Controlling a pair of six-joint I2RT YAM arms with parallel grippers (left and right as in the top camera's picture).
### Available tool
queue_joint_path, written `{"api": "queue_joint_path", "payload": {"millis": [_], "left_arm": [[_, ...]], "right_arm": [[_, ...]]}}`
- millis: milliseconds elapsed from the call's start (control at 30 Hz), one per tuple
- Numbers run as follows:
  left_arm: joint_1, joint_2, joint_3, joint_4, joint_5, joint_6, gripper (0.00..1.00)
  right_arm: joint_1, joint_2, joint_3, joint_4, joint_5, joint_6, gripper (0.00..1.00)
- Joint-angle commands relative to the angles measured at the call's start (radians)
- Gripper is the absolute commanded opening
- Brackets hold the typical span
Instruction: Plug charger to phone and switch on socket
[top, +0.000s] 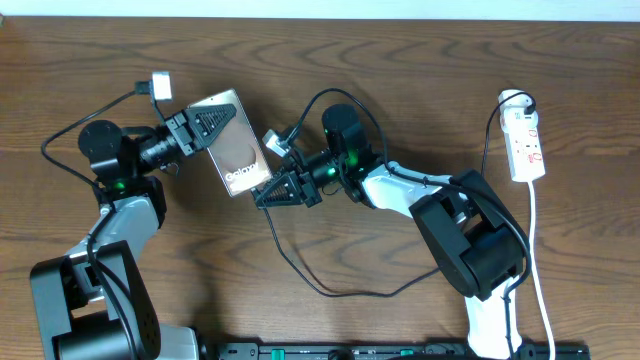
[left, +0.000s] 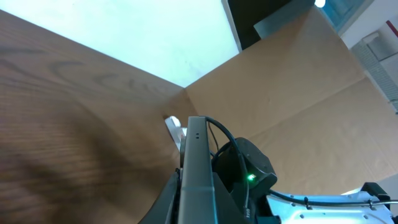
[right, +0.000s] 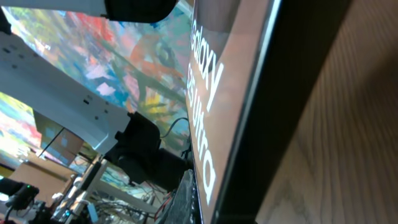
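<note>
1. The left gripper was clamped on the upper end of the phone, whose lower end slanted toward 5 o'clock.
2. The right gripper sat right at that lower end; I could not tell how wide it stood.
3. The charger cable trailed from there toward 6 o'clock, then looped back to the right.
4. The socket lay well apart, out at 3 o'clock.

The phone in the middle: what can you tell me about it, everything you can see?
The phone is a slim rectangle with a glossy brownish-grey face that mirrors the room and carries white "Galaxy" lettering near its lower end. It sits slanted over the wooden table, with its upper end clamped in the left gripper. The right gripper is right at its lower end, but whether they touch is unclear.
</note>
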Motion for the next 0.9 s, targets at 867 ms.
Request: {"api": "queue_joint_path", "payload": {"millis": [867], "left_arm": [[-0.016, -0.003, 0.0, 0.0, 0.224, 0.062, 0.07]], "right_arm": [[-0.004, -0.006, 0.021, 0.19, 0.213, 0.159, 0.01]]}}
